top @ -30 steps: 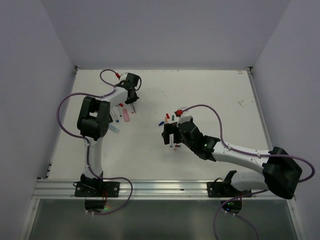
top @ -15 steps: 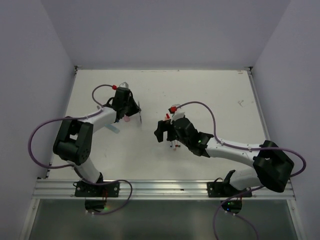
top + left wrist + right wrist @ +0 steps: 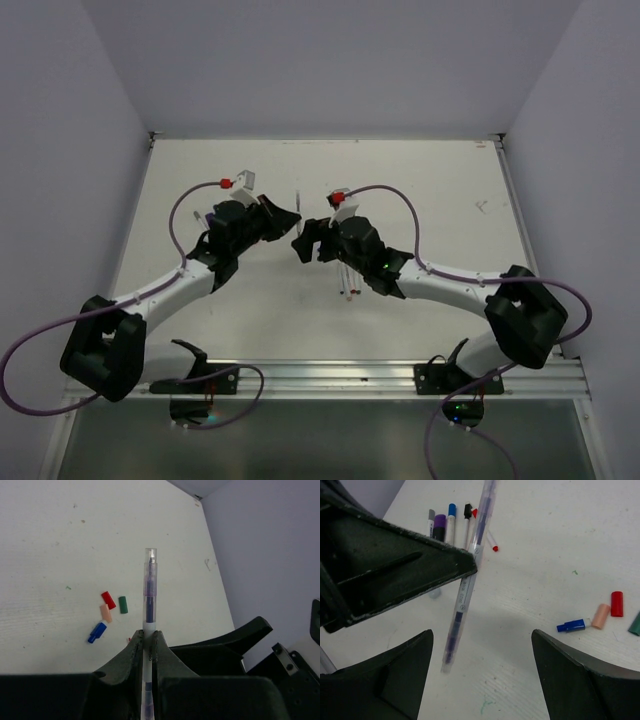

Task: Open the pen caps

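Left tool (image 3: 147, 636): we find its fingers pressed together on the white barrel of a pen (image 3: 149, 595), at mid-desk, just left of the right tool (image 3: 482, 645).
Pen: slim, held off the desk (image 3: 420, 190), with its free end reaching towards the right tool.
Clear cap (image 3: 150, 560): seated on the pen's free end, with purple showing through. In the right wrist view we see it in the gap between the right tool's fingers, touching neither.
Right tool: fingers well apart, gripping nothing.
Caps off their pens: we count a red cap (image 3: 108, 600), a green cap (image 3: 123, 604), a peach cap (image 3: 105, 613) and a blue cap (image 3: 97, 632), lying close together on the desk.
Spare pens (image 3: 440, 525): lying side by side on the desk beyond the held pen, with purple, blue and black ends.
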Controlling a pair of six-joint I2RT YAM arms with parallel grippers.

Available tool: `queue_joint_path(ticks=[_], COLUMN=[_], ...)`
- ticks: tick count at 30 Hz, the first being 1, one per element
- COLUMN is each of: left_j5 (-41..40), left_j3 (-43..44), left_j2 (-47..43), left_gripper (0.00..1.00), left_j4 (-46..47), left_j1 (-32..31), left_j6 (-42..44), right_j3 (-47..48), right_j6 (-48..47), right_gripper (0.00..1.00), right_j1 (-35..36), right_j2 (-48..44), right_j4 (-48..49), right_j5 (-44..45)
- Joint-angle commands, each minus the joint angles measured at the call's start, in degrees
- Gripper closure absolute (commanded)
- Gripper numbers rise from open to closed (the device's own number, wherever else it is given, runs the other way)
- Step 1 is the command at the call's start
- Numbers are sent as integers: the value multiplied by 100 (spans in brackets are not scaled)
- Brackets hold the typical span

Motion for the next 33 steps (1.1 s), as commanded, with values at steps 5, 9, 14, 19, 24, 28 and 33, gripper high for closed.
queue_joint_path(ticks=[5, 9, 14, 19, 24, 28, 33], left_j5=[98, 151, 143, -7, -208, -297, -262], left_j3=[-556, -662, -706, -566, -311, -82, 173], left_j2=[-555, -582, -626, -704, -749, -705, -512], left_gripper=[100, 100, 100, 87, 59, 46, 44], left_j4=[1053, 1176, 1220, 1010, 711, 509, 324], left_j1=[-138, -164, -191, -191, -182, -155, -111], left_j6=[-280, -289, -201, 10, 370, 581, 652], right_j3=[409, 471, 453, 304, 137, 58, -65], right_j6=[26, 17, -53, -106, -194, -300, -326], right_gripper=[25, 40, 71, 100, 100, 100, 100], right_j1=[-124, -141, -141, -141, -141, -150, -150], right_j2=[221, 301, 284, 161, 38, -15, -120], right_j4=[380, 424, 485, 406, 257, 169, 169], right_j5=[-192, -350, -569, -736, -886, -1132, -1255])
